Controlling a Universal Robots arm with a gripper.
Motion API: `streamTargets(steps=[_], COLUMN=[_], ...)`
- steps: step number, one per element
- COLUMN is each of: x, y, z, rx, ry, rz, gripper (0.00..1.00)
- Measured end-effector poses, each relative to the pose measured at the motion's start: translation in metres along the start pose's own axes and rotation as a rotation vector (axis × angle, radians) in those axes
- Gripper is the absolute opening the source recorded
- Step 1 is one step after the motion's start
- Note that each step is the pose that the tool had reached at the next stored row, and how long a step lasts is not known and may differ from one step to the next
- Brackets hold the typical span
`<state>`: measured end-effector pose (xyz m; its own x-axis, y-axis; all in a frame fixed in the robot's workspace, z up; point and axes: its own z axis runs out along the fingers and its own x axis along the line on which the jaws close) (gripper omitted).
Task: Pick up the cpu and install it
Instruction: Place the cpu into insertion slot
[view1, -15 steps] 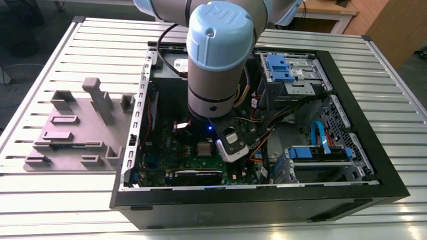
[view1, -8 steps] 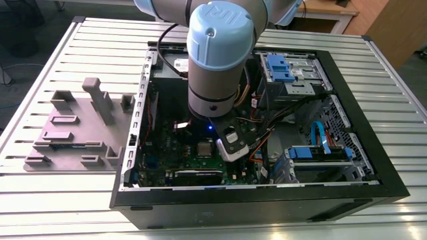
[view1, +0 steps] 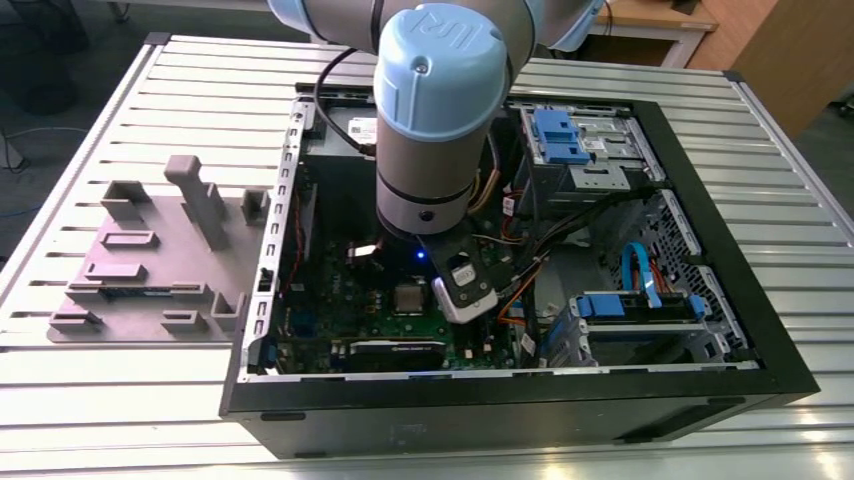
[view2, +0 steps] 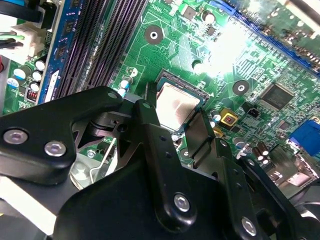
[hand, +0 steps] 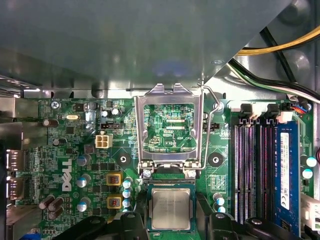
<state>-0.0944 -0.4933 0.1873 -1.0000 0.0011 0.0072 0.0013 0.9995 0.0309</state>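
Note:
The cpu (hand: 171, 209), a small square chip with a dull silver top and a pale rim, lies flat in the socket on the green motherboard (hand: 75, 150); it also shows in the second wrist view (view2: 176, 102). My gripper (view2: 176, 111) straddles it, one black finger (view2: 150, 107) against one edge and the other finger (view2: 202, 132) against the opposite edge. The jaws appear shut on the chip. The socket's metal load plate (hand: 170, 125) is flipped open and lies just beyond the chip, its wire lever (hand: 212, 130) raised.
The arm (view1: 427, 120) reaches down into an open black computer case (view1: 747, 330). Memory slots (hand: 252, 165) and a blue memory stick (hand: 285, 170) run beside the socket. Cables (hand: 280, 47) hang near a metal wall. A grey fixture block (view1: 147, 260) sits at the exterior view's left.

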Motion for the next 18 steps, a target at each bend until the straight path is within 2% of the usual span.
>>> streamTargets(steps=[4,6,8,12,18], x=[0.0000,-0.0001,0.0001,0.0001,0.0000], y=[0.0001,0.0005,0.0003,-0.0004,-0.0009], z=[-0.0008,-0.0041,-0.0080,-0.0076,-0.0029], rx=[-0.0007,-0.0023,-0.0002,0.0021,0.0062], ry=[-0.0003,-0.0009,0.0000,0.0000,0.0000], rz=[0.000,0.000,0.000,0.000,0.000], gripper=[0.47,0.47,0.47,0.47,0.47])
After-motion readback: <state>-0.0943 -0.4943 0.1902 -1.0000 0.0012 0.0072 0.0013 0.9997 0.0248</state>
